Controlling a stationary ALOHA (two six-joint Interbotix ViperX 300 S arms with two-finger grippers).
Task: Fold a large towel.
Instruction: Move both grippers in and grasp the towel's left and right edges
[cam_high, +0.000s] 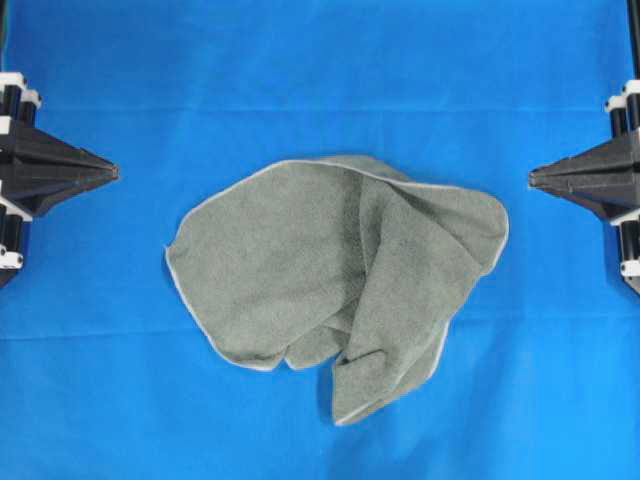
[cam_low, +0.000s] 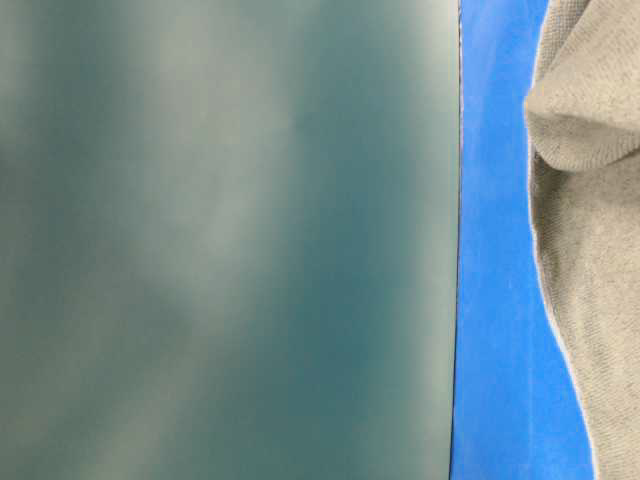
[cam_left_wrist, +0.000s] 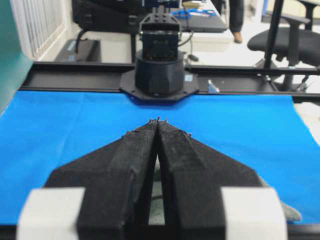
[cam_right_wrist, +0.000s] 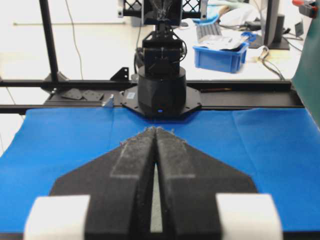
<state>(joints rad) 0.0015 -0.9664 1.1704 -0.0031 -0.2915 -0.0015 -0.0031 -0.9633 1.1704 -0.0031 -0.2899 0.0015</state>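
Both grippers pressed shut and empty, crumpled towel between them.

The left gripper (cam_high: 112, 172) has its black foam-padded fingers (cam_left_wrist: 135, 150) pinched together tip to tip, holding nothing; the right gripper (cam_high: 534, 178) has its fingers (cam_right_wrist: 172, 150) closed the same way. Each sits at its own edge of the bright blue cloth sheet (cam_high: 320, 70), well apart from the large grey-green terry towel with a pale hem (cam_high: 300, 270), which lies rumpled mid-sheet, its right part folded over itself.

Bright, even overhead light; soft shadows inside the towel (cam_high: 340, 280) folds. The table-level view's teal panel (cam_low: 220, 240) is blurred, with hazy glare.
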